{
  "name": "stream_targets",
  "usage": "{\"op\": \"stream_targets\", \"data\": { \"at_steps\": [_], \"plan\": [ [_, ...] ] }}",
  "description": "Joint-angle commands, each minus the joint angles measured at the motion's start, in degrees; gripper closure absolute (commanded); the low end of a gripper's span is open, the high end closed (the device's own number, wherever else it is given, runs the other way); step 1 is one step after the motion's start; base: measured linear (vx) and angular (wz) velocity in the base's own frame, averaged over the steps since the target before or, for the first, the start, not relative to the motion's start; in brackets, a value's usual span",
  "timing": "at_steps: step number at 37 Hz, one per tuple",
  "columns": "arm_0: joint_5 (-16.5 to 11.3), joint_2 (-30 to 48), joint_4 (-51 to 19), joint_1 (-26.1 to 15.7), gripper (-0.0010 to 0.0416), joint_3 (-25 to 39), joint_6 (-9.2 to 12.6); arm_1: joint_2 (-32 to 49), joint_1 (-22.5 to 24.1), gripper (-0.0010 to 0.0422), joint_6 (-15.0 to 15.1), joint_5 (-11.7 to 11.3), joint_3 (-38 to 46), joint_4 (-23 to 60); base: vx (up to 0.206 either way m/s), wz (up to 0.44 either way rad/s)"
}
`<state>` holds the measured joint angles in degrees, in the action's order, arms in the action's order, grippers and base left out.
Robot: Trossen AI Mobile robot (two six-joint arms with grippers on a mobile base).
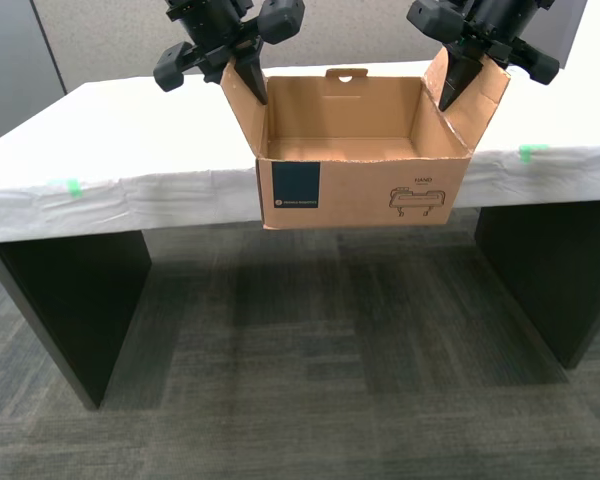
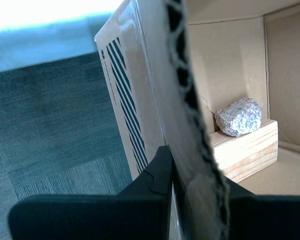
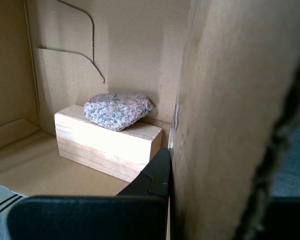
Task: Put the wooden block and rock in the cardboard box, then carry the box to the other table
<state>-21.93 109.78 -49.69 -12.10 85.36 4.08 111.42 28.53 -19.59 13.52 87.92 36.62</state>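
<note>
The cardboard box [image 1: 360, 190] hangs in the air in front of the near edge of the other table [image 1: 130, 130], its base higher than the tabletop. My second gripper [image 2: 173, 152] is shut on the box's side flap [image 1: 242, 95] at the exterior view's left. My first gripper [image 3: 169, 152] is shut on the opposite flap [image 1: 470, 95]. Inside the box the wooden block [image 3: 107, 142] lies against a wall, and the rock [image 3: 117, 111] rests on top of it. Both also show in the second wrist view, the rock [image 2: 238, 116] on the block [image 2: 247, 150]. In the exterior view the box's front wall hides them.
The white-sheeted table has green tape marks [image 1: 73, 186] near its front edge, one more [image 1: 530, 152] at the exterior view's right. Dark table legs [image 1: 75, 300] stand on grey carpet [image 1: 310, 380]. A grey partition wall [image 1: 100, 40] rises behind.
</note>
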Motion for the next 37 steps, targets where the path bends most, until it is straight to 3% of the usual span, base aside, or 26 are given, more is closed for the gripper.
{"op": "stream_targets", "data": {
  "at_steps": [1,37],
  "plan": [
    [-0.5,0.0,0.2,-0.1,0.0407,0.1,0.0,0.0,0.0,0.0413,0.0,0.4,0.1,-0.2,0.133,-0.009],
    [-0.5,0.0,-0.5,-1.4,0.0407,0.2,0.4,-0.6,0.8,0.0413,-1.1,0.3,-0.9,1.5,0.127,-0.006]
  ]
}}
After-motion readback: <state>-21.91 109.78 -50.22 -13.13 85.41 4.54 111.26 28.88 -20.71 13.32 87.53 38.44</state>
